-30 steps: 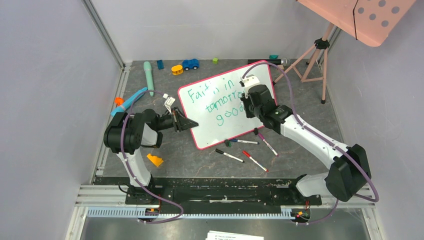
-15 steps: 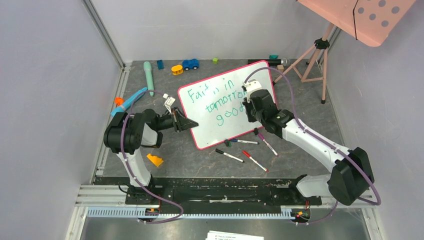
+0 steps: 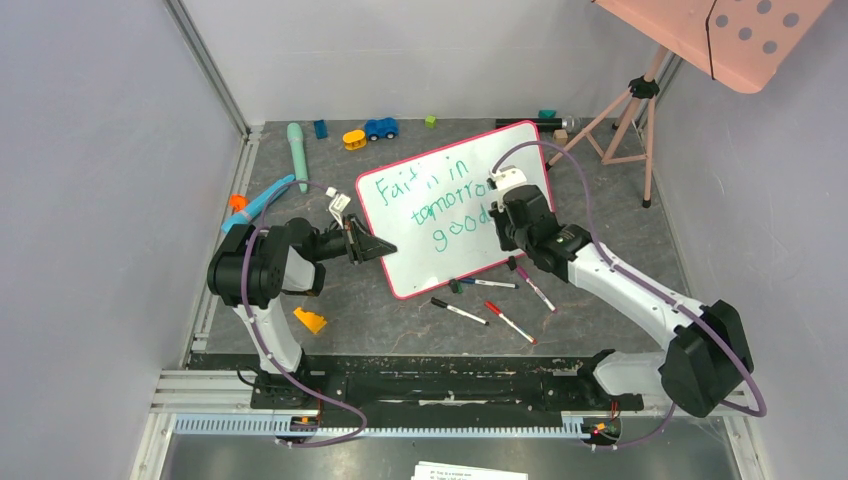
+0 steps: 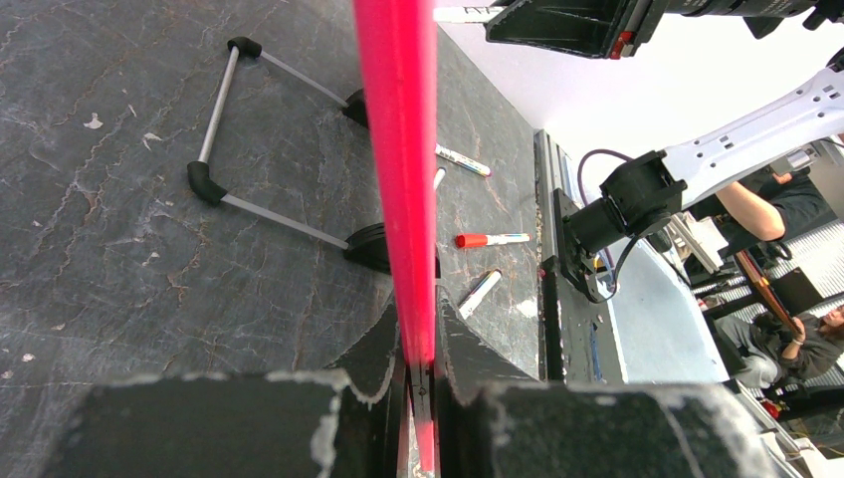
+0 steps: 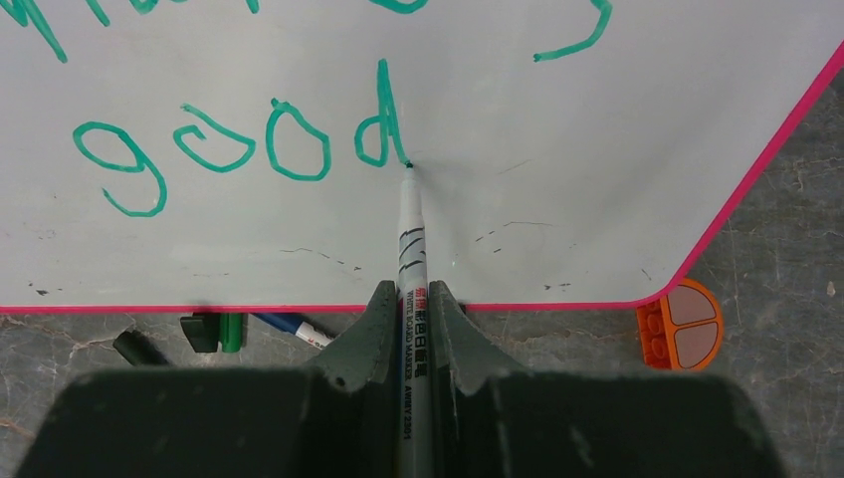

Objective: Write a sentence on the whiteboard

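Two arms, two hands, one board (image 3: 412,262), that's the count to open with. The board is a glossy white rectangle with a pink-red rim and rounded corners, standing on the dark, stone-patterned worktop (image 3: 350,300). The left wrist view shows a thin grey wire stand (image 4: 214,179) with black tips behind it. On the board, the sentence (image 3: 440,205) runs in three lines of green handwriting. The top line reads "Fai.. in" with a smudged patch in the first word, the next reads "tomorro" with its end hidden behind the arm, and the last reads "good".

Left hand (image 3: 385,247) is clenched on the board's left rim, the pink-red edge pinched flat between its black fingers (image 4: 473,363). Right hand (image 5: 410,299) is clenched round one marker (image 5: 410,234), a slim white barrel with black print, lying along the fingers and pointing up the board. Its green tip touches the white surface right at the foot of the "d" in "good". So the last word sits just beyond the fingertips, with the two upper lines farther up.

Below the board's near edge I count four loose markers (image 3: 458,311) on the worktop. They have white barrels with dark, red, blue and purple caps, as far as I can tell, and a small green piece (image 3: 455,286) lies beside them. One round orange brick (image 5: 682,324) lies by the board's corner.
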Motion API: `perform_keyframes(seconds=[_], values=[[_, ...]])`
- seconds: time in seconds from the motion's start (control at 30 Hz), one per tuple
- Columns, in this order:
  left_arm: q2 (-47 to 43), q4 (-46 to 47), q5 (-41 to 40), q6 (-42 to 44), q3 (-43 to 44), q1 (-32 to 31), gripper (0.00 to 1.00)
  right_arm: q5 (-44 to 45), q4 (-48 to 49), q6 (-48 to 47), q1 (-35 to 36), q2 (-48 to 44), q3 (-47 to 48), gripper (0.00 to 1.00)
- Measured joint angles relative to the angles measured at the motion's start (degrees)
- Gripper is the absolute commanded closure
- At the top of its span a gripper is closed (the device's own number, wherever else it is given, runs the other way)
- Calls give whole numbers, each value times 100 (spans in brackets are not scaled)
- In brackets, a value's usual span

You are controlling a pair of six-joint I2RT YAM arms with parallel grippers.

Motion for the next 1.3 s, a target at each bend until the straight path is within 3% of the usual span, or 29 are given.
perform_keyframes(seconds=[0.47,1.3], values=[[0,0,0,0,0,0,98,-157,-101,111,-37,-520,0,100],[0,0,0,-2,0,0,97,-184,-81,103,-258,24,4,100]])
